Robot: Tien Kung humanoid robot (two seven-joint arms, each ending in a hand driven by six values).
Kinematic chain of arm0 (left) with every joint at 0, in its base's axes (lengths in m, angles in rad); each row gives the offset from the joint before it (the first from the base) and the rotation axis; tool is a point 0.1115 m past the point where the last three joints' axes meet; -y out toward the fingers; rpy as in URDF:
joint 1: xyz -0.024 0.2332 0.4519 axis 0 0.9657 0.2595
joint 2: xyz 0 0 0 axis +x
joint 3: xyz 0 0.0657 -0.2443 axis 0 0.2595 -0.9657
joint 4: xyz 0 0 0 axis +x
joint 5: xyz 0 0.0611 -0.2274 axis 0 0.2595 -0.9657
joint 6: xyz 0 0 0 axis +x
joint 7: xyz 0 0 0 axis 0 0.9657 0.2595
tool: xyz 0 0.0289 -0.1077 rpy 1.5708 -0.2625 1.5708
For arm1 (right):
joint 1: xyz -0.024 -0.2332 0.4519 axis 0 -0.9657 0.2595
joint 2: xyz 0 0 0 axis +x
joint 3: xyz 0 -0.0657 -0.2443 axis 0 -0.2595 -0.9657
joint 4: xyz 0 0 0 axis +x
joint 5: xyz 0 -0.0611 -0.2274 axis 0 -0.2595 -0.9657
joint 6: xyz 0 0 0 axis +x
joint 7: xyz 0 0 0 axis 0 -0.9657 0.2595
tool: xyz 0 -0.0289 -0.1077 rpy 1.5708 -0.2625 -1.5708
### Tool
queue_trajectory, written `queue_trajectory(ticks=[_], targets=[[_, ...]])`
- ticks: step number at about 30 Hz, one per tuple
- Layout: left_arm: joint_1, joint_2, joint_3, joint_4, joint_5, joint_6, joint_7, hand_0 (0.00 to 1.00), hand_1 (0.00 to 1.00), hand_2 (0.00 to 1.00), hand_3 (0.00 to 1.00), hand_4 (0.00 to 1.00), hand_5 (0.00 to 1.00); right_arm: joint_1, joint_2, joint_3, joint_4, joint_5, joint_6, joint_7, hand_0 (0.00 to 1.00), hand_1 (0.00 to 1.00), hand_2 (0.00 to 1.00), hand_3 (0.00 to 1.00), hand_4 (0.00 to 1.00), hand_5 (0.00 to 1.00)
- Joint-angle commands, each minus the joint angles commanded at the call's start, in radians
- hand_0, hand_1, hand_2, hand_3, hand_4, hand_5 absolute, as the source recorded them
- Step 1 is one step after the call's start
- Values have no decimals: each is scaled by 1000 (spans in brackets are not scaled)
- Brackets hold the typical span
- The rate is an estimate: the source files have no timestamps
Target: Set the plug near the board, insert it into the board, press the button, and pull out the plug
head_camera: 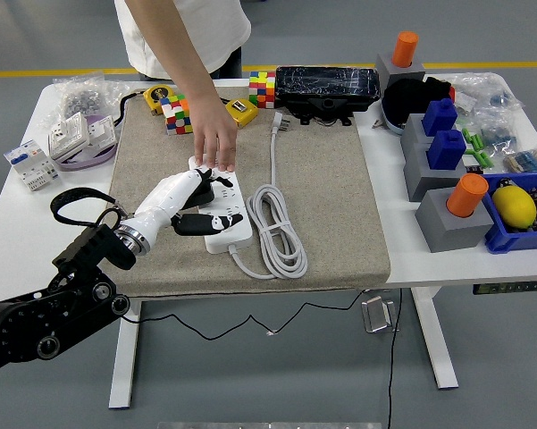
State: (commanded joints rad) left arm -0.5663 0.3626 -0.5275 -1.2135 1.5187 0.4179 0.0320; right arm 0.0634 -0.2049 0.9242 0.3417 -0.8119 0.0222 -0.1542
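Head view. The white board (222,212) lies lengthwise on the grey mat (331,206), left of centre, its white cord (277,228) coiled just to its right and running up to a loose white plug end (280,122) near the mat's far edge. A black plug (202,189) sits on the board's far half, under the robot's fingers.

The left hand (189,204), white-shelled with black fingertips, reaches in from the lower left over the board's left side. Its upper fingers (197,183) are curled around the black plug; one lower finger (205,223) lies stretched across the board's near half, touching its top. Whether the plug's pins are seated in a socket cannot be told. The black forearm (45,313) runs down to the lower left corner. The right arm is out of view.

A person stands at the table's far side; the person's hand (216,143) presses down on the board's far end, fingers spread, just beyond the robot's fingers.

The mat covers the middle of the white table (18,232). Along its far edge lie two colour cubes (180,113), a yellow tape measure (243,111) and a black box (328,87). To the left are white switch parts (71,138). To the right stand grey blocks (451,219) with blue and orange pegs, and a blue bin (518,234) holding a lemon (516,206). The floor is grey with a yellow line.
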Motion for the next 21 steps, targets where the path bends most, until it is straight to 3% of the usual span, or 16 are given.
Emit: queue_trajectory(ticks=[3, 4, 9, 10, 12, 15, 16, 21], targets=[[11, 9, -25, -35, -6, -5, 6, 778, 776, 769, 693, 856, 461, 1, -1, 0, 0, -1, 0, 0, 609, 673, 684, 565, 915, 440], [16, 13, -36, -52, -11, -8, 10, 458, 561, 628, 673, 851, 455, 1, -2, -1, 0, -1, 0, 0, 608, 673, 684, 565, 915, 441], [39, 33, -87, -149, -20, -44, 63, 458, 561, 628, 673, 851, 455, 2, -4, -5, 1, -2, 0, 0, 608, 673, 684, 565, 915, 441], [41, 37, -91, -166, -18, -58, 79, 250, 238, 355, 638, 833, 364, 2, -5, -5, 1, -2, 0, 0, 609, 673, 684, 565, 916, 443], [42, 42, -93, -187, -10, -83, 105, 250, 238, 355, 638, 833, 364, 2, -5, -7, 1, -1, 0, 0, 609, 673, 684, 565, 916, 443], [41, 46, -89, -209, 2, -154, 169, 250, 238, 355, 638, 833, 364, 3, -6, -12, 2, 0, 0, 0, 609, 673, 684, 565, 916, 443], [41, 46, -88, -210, 3, -165, 178, 118, 61, 163, 823, 806, 223, 3, -6, -13, 2, 0, 0, 0, 608, 672, 684, 565, 916, 444], [36, 49, -74, -213, -4, -260, 259, 118, 61, 163, 823, 806, 223, 5, -8, -16, 5, 0, 0, 0, 608, 672, 684, 565, 916, 444]])
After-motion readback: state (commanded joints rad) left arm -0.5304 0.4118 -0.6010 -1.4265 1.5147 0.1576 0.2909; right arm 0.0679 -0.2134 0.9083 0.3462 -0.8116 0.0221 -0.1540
